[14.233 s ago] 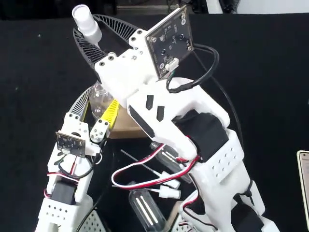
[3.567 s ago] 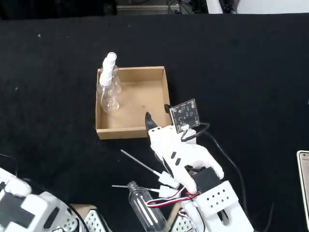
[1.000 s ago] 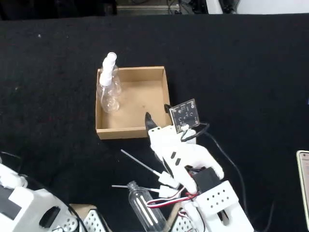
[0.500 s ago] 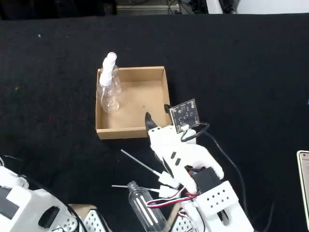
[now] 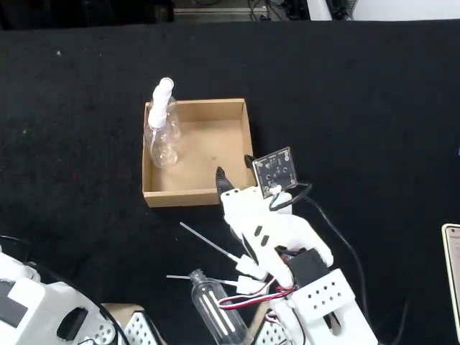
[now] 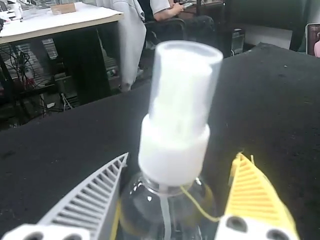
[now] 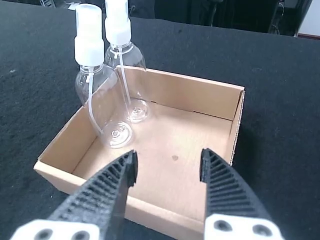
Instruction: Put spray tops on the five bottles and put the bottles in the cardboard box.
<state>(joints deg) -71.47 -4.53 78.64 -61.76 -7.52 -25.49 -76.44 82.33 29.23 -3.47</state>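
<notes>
I see black cloth [image 5: 374, 108] over the whole table. At the three-to-four o'clock edge of the high view lies a flat, pale-rimmed device [image 5: 453, 264], cut off by the frame. At twelve o'clock, past the cloth's far edge, I can make out dark cables [image 5: 267, 8], and toward one o'clock a white surface [image 5: 402, 8]. Through the left wrist camera, a white-topped desk [image 6: 55, 20] stands beyond the table, with tangled cables [image 6: 20, 60] under it.
</notes>
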